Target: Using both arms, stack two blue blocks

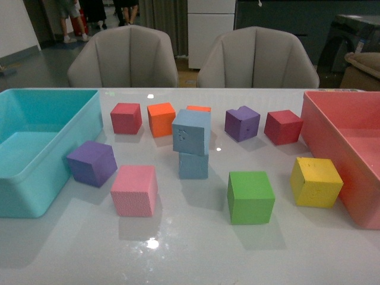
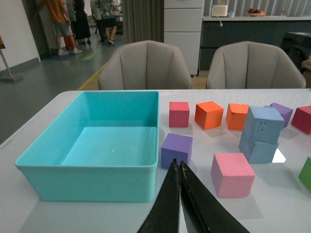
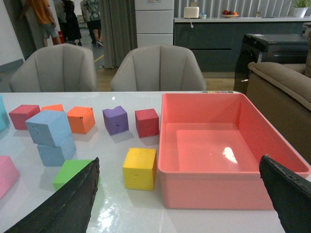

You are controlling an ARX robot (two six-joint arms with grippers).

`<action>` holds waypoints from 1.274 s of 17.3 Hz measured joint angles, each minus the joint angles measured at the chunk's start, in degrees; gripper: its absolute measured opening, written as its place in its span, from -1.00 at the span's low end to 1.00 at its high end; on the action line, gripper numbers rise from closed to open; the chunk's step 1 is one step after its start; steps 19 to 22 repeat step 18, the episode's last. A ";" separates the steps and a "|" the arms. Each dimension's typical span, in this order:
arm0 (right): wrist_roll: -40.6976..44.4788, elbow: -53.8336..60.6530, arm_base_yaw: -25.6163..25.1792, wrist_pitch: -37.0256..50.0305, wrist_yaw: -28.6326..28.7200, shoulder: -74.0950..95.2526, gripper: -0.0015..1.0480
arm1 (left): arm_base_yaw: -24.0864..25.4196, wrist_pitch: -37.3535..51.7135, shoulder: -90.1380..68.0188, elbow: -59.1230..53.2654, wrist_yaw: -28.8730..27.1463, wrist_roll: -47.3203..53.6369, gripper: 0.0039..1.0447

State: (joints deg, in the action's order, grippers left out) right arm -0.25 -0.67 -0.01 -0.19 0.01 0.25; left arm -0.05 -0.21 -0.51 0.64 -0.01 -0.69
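Observation:
The two blue blocks stand stacked in the middle of the table. The upper blue block has pinholes on its front face and sits slightly twisted on the lower blue block. Neither arm shows in the front view. In the left wrist view my left gripper is open with nothing in it. It is high by the turquoise bin, well short of the stack's upper block and lower block. In the right wrist view my right gripper is open wide and empty, with the stack far off to one side.
A turquoise bin stands at the left and a pink bin at the right. Around the stack lie purple, pink, green and yellow cubes. Red, orange and purple cubes sit behind it. Two chairs stand behind the table.

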 joint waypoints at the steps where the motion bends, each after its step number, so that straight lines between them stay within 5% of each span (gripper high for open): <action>1: 0.00 0.00 0.00 -0.02 0.00 0.00 0.88 | 0.00 0.02 0.00 0.00 0.00 0.02 -0.81; 5: 0.00 0.00 0.00 0.00 0.00 0.00 0.87 | 0.00 0.02 0.00 0.00 0.00 0.04 -0.18; 7: 0.00 0.00 0.00 0.00 0.00 0.00 0.87 | 0.00 0.02 0.00 0.00 0.00 0.02 0.41; 10: -0.02 0.00 0.00 0.00 0.00 0.00 0.87 | 0.00 0.02 0.00 0.00 0.00 0.09 0.92; 22: 0.00 0.00 0.00 0.00 0.00 0.00 0.88 | 0.00 0.02 0.00 0.00 0.00 0.09 0.88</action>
